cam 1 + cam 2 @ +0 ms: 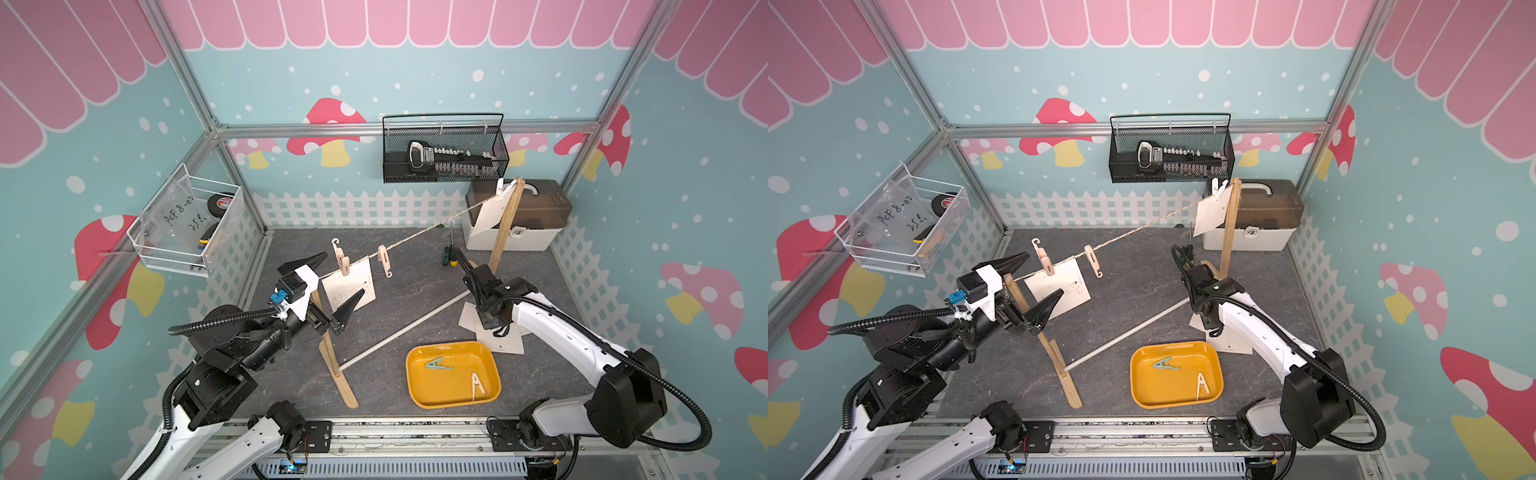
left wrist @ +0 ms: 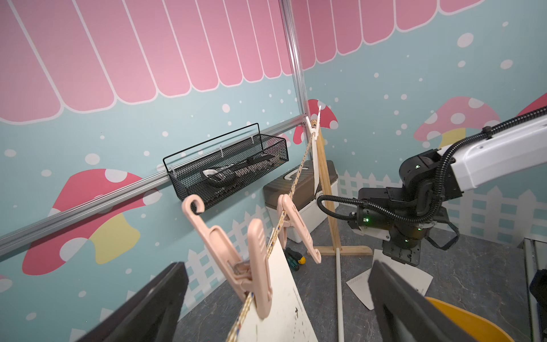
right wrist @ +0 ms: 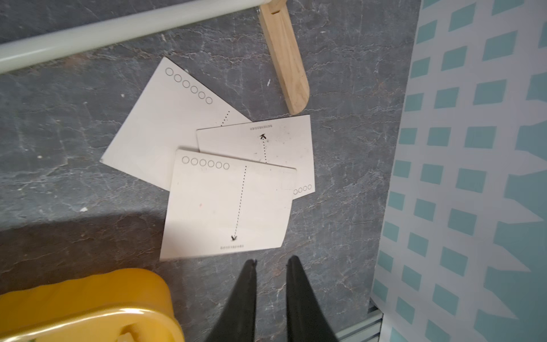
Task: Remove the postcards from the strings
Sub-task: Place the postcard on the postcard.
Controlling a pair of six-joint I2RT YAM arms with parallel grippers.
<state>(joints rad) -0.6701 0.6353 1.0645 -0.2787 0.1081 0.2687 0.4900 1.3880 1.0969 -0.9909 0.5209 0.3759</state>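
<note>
Over the grey desk (image 1: 395,299), the left end effector (image 1: 344,274), wide open, straddles the string (image 1: 415,237); a pinned postcard (image 1: 351,293) hangs just ahead. The right end effector (image 3: 270,262), barely parted, holds nothing.

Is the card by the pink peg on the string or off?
On: the pink peg clips the card to the string, and it hangs.

Yellow tray (image 1: 451,388) (green clothespin (image 1: 437,365), white clothespin (image 1: 477,385)), black mesh basket (image 1: 444,168), brown-lidded box (image 1: 538,210), screwdriver (image 1: 447,255)
</note>
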